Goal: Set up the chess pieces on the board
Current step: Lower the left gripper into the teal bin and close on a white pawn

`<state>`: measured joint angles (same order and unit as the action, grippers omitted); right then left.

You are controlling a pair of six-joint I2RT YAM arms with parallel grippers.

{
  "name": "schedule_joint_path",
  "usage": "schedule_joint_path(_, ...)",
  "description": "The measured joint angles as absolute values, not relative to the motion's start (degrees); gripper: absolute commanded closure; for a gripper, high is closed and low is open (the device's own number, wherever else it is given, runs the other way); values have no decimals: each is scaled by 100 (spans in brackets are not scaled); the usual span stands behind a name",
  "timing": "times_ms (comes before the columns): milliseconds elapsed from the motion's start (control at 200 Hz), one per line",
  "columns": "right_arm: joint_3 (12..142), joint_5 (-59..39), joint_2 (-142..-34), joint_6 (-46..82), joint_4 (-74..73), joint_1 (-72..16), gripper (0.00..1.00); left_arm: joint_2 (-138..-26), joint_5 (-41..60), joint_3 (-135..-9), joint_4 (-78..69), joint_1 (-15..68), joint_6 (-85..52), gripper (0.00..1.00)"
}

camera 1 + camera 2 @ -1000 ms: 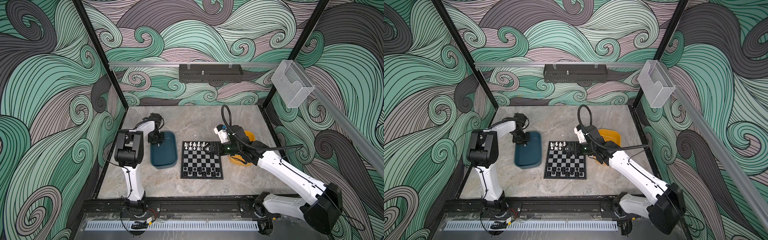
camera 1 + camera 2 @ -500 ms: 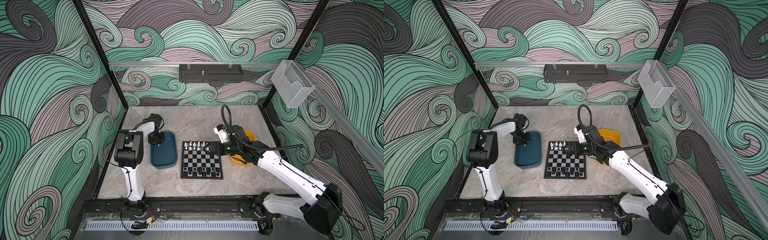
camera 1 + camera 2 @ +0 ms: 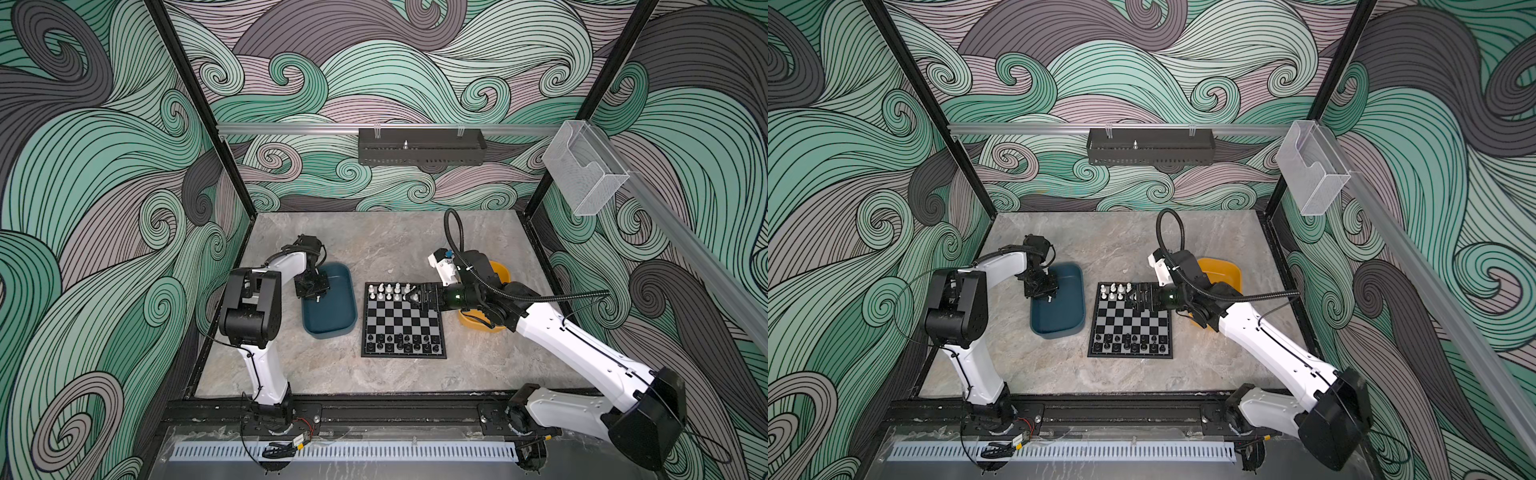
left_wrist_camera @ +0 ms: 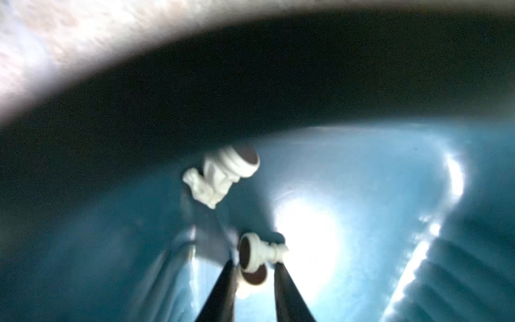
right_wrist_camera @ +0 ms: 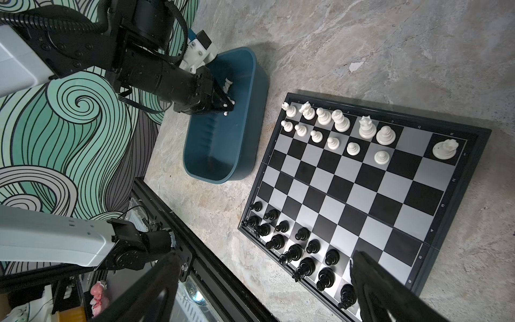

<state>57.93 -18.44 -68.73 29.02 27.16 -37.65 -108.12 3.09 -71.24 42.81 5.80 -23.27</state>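
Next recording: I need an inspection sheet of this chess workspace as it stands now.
Surface: grey marbled tabletop; small white scrap beyond the board.
Job's things: board lies flat; black pieces stand on the near rows; white pieces on the far rows, with gaps; white knight and two white pawns lie in the teal tray.
Clutter: yellow tray under the right arm.
Grippers: left tool in the teal tray, fingertips at the pawns, grip unclear; right tool open, empty, over the board's far right.
Cables: black corrugated hose loops above the right arm; loose wires at the front rail.
Surroundings: wave-patterned walls, black rack, clear box.
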Motion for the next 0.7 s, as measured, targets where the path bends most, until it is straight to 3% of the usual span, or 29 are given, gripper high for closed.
schedule_joint_path(701,5791,-1844,-6869,2921,2718,-3728,3,-11017,263,-7349,4386,580,-2265,83)
